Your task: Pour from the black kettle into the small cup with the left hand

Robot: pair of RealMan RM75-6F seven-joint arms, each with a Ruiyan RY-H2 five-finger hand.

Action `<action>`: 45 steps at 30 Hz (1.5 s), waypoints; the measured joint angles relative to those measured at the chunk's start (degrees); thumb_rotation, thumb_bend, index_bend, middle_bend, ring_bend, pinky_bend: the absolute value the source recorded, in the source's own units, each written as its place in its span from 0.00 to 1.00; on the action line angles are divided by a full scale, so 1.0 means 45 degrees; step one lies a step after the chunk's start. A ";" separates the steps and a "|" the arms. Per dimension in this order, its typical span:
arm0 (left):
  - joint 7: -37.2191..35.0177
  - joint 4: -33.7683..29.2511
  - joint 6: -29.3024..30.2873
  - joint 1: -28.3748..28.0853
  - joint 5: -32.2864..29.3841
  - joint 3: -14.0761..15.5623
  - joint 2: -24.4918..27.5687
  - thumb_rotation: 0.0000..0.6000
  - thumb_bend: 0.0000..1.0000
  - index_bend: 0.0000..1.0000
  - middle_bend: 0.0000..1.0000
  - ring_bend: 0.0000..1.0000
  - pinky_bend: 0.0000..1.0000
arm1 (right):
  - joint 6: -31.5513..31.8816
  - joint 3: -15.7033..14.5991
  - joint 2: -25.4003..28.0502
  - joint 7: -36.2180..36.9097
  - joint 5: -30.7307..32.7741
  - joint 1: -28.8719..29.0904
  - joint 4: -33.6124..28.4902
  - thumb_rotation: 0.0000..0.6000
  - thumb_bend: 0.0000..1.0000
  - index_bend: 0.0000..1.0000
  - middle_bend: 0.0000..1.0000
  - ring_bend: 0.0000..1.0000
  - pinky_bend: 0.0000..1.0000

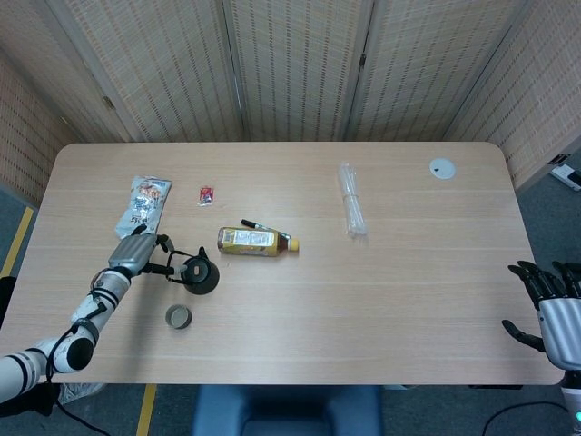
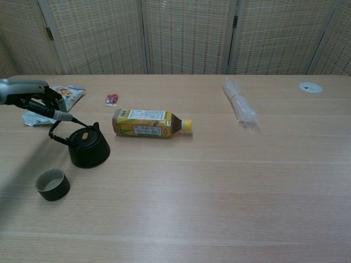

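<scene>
Now I see the black kettle [image 2: 89, 149] standing on the table [image 2: 230, 181], its thin wire handle hooked by the fingers of my left hand [image 2: 34, 97]. The small cup [image 2: 52, 184] stands near it, closer to the front edge, not touching. Just beyond the kettle lies a yellow drink bottle [image 2: 148, 123] on its side. My right hand [image 1: 554, 304] hangs off the table's right corner, fingers spread, holding nothing.
</scene>
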 measured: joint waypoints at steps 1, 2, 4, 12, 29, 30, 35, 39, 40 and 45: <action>-0.0027 -0.0119 0.0029 0.0017 0.0044 -0.0003 0.0057 0.45 0.17 0.41 0.41 0.29 0.00 | -0.0003 0.0001 -0.0006 0.0015 -0.0003 0.0003 0.0011 1.00 0.17 0.19 0.21 0.25 0.10; -0.0067 -0.0242 0.0059 0.0035 0.0094 -0.0010 0.0115 0.45 0.17 0.41 0.41 0.30 0.00 | 0.0001 0.0003 -0.0009 0.0021 -0.0010 0.0004 0.0017 1.00 0.17 0.19 0.21 0.25 0.10; -0.0155 -0.0541 0.0155 0.0079 0.0260 -0.0030 0.0249 0.45 0.17 0.41 0.41 0.30 0.00 | 0.0035 0.0006 -0.0010 0.0042 -0.0038 -0.0002 0.0030 1.00 0.17 0.19 0.21 0.25 0.10; -0.0216 -0.1471 0.0576 0.0120 0.0797 -0.0115 0.0615 0.45 0.17 0.41 0.41 0.30 0.00 | 0.0132 0.0001 -0.0002 0.0174 -0.0084 -0.0052 0.0112 1.00 0.17 0.19 0.21 0.25 0.10; 0.0878 -0.3536 0.1608 -0.0494 0.1027 -0.0340 0.0417 0.46 0.17 0.40 0.42 0.32 0.00 | 0.0414 -0.0024 -0.0062 0.0993 -0.0072 -0.0286 0.0737 1.00 0.17 0.19 0.21 0.26 0.10; 0.1026 -0.3553 0.1759 -0.0511 0.1009 -0.0327 0.0329 0.47 0.17 0.39 0.42 0.32 0.00 | 0.0415 -0.0024 -0.0063 0.1015 -0.0072 -0.0290 0.0758 1.00 0.17 0.19 0.21 0.26 0.10; 0.2002 -0.3647 0.2620 -0.0576 0.0868 -0.0215 -0.0196 0.74 0.17 0.29 0.41 0.29 0.00 | 0.0438 -0.0027 -0.0062 0.1087 -0.0091 -0.0311 0.0827 1.00 0.17 0.19 0.21 0.26 0.10; 0.2639 -0.3695 0.3278 -0.0636 0.0735 -0.0171 -0.0832 0.75 0.17 0.27 0.38 0.26 0.00 | 0.0500 -0.0041 -0.0054 0.1130 -0.0110 -0.0359 0.0853 1.00 0.17 0.19 0.21 0.26 0.10; 0.2760 -0.3693 0.3331 -0.0662 0.0695 -0.0166 -0.0938 0.75 0.17 0.26 0.38 0.26 0.00 | 0.0517 -0.0041 -0.0055 0.1155 -0.0104 -0.0375 0.0875 1.00 0.17 0.19 0.21 0.26 0.10; 0.3511 -0.3454 0.3678 -0.0850 0.0438 -0.0147 -0.1686 0.75 0.17 0.25 0.35 0.23 0.00 | 0.0595 -0.0055 -0.0068 0.1282 -0.0090 -0.0453 0.0986 1.00 0.17 0.19 0.21 0.26 0.10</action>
